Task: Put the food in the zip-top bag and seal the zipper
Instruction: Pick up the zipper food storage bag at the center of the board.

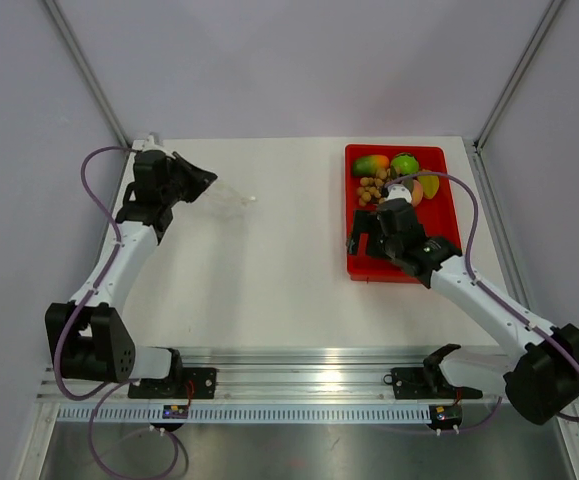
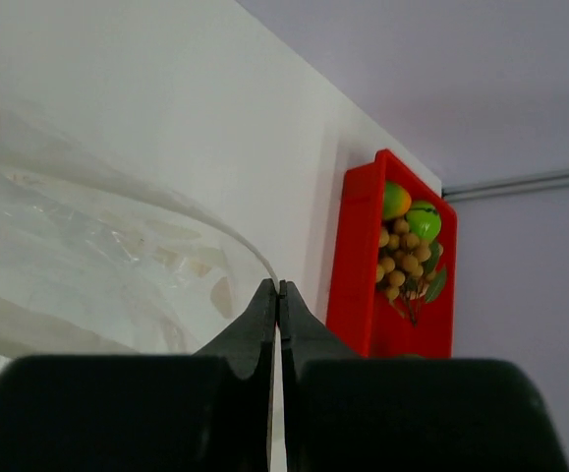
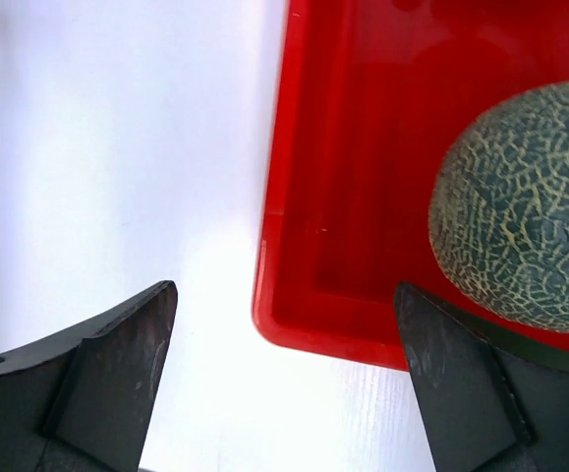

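Note:
The clear zip-top bag (image 1: 227, 203) hangs over the far left of the table. My left gripper (image 1: 207, 181) is shut on its mouth edge. In the left wrist view the fingers (image 2: 279, 287) pinch the whitish zipper strip (image 2: 250, 251) and the bag (image 2: 87, 246) spreads to the left. The food lies in the red tray (image 1: 437, 215): mango (image 1: 370, 165), green apple (image 1: 404, 163), longan cluster (image 1: 372, 188), yellow piece (image 1: 430, 187). My right gripper (image 1: 367, 238) is open over the tray's near-left corner. The netted melon (image 3: 525, 206) sits just right of it (image 3: 284, 290), untouched.
The red tray (image 2: 361, 265) stands at the far right, its near-left corner (image 3: 294, 324) between my right fingers. White walls and metal frame posts border the table's far edge. An aluminium rail runs along the near edge by the arm bases.

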You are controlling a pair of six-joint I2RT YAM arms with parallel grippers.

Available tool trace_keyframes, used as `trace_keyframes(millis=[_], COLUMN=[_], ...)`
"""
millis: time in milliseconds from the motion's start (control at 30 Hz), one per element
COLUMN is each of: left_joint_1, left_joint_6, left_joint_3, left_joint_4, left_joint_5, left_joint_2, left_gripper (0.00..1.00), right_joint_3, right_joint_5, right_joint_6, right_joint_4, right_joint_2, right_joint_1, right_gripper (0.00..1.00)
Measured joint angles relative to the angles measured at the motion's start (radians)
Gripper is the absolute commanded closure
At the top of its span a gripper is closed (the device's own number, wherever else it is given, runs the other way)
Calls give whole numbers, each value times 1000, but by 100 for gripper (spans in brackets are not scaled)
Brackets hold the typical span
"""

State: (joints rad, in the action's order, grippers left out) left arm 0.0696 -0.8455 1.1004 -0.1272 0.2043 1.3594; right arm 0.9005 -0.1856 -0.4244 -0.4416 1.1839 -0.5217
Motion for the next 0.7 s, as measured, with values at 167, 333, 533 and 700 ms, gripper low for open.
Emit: trace_keyframes(millis=[167,333,533,700], left_joint_1=[78,193,270,302], left_joint_6=[119,196,205,193], left_joint_3=[45,106,151,164], left_joint_4=[-199,-338,-376,-377], left_joint_5=[12,18,28,33], left_joint_2=[18,32,32,32], left_gripper=[100,100,100,100], right_joint_3=[41,153,339,393], right_joint_5=[55,102,127,124], right_joint_6=[52,90,97,95], right_joint_4=[-13,-23,24,84], right_joint_2=[-66,-45,77,188], right_joint_1=[-28,-72,-209,-319], right_gripper=[1,1,4,6])
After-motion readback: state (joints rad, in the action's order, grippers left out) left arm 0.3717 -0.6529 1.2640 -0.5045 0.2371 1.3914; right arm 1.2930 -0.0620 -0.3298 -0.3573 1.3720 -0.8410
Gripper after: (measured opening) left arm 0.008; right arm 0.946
